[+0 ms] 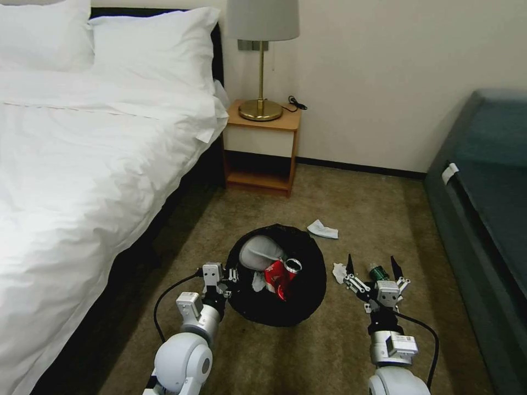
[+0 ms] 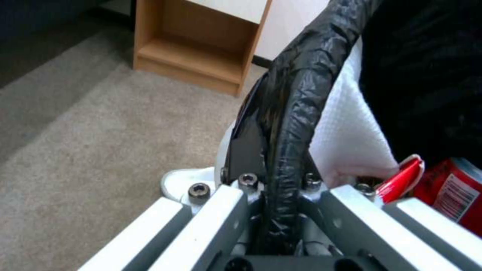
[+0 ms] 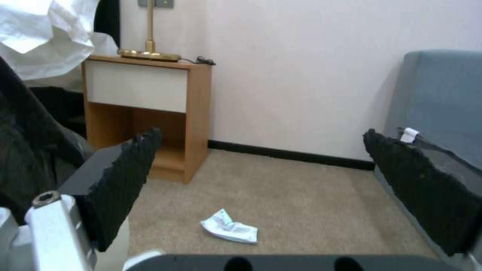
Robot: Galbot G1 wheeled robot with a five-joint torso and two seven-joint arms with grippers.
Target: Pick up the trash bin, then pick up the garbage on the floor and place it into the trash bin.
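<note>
Below, labelled parts of the scene.
Left arm: reaches forward and down from the lower left of the head view, wrist angled toward the bin's near-left edge.
Left gripper (image 1: 228, 278): clamped on the rim of the trash bin (image 1: 307, 296); in the left wrist view the gripper (image 2: 281, 188) has its fingers pressed tight on either side of the black-lined rim (image 2: 296, 94).
Trash bin: round, black, held up off the carpet (image 1: 351, 197) between the two arms, just beside the bed (image 1: 82, 164).
Bin contents: a crushed red can (image 1: 285, 272), a white slipper (image 1: 258, 252) and a white tissue (image 1: 258, 282); the left wrist view shows white cloth (image 2: 351, 124), a red snack packet (image 2: 401, 180) and the can (image 2: 457, 195).
Right arm: extends forward from the lower right of the head view, forearm nearly level, wrist pointing toward the far wall.
Right gripper (image 1: 373, 269): spread wide and holding nothing, well above the carpet to the right of the bin; in the right wrist view its two black pads (image 3: 125, 169) stand well apart.
Green bottle (image 1: 379, 272): lies on the carpet well below the right gripper, not touched.
White tissue near gripper (image 1: 339, 272): on the carpet below the right gripper's left finger.
Crumpled paper (image 1: 323, 229): on the carpet beyond the bin; in the right wrist view (image 3: 230, 228) it lies ahead of the gripper.
Nightstand (image 1: 263, 148): against the wall beside the bed, bearing a brass lamp (image 1: 261, 66).
</note>
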